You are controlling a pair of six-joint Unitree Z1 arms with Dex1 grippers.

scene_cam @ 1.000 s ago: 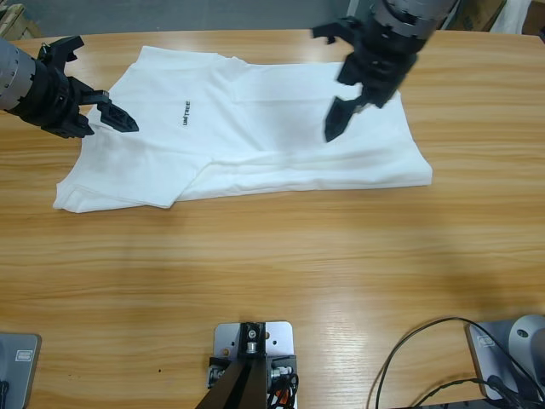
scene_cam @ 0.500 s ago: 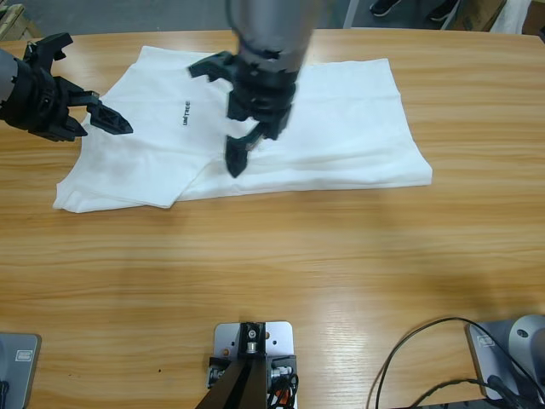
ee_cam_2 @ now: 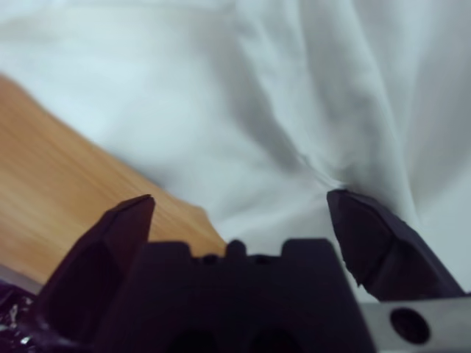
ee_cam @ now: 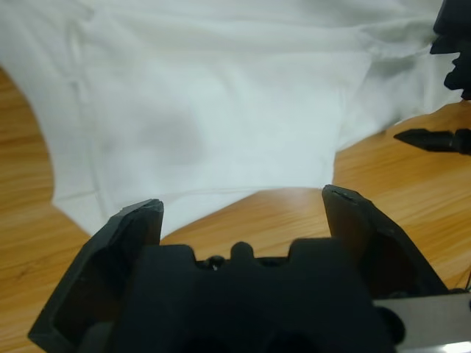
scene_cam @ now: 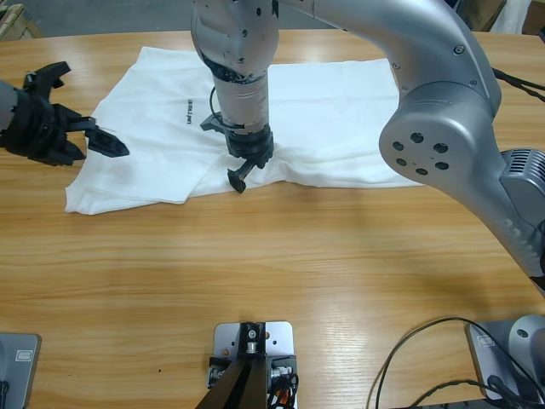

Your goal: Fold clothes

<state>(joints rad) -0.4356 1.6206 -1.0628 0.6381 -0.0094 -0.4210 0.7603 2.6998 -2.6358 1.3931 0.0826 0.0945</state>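
T-shirt [scene_cam: 324, 119] lettering — "UNITREE"; dark

From the overhead camera I make out one bit of writing: small dark lettering [scene_cam: 188, 111] on the chest of the white T-shirt [scene_cam: 341, 111], lying at about ten o'clock from the middle of the surface. The line runs sideways from where I sit and looks like "UNITREE", though I cannot vouch for every letter. My two wrist cameras give me no readable text.
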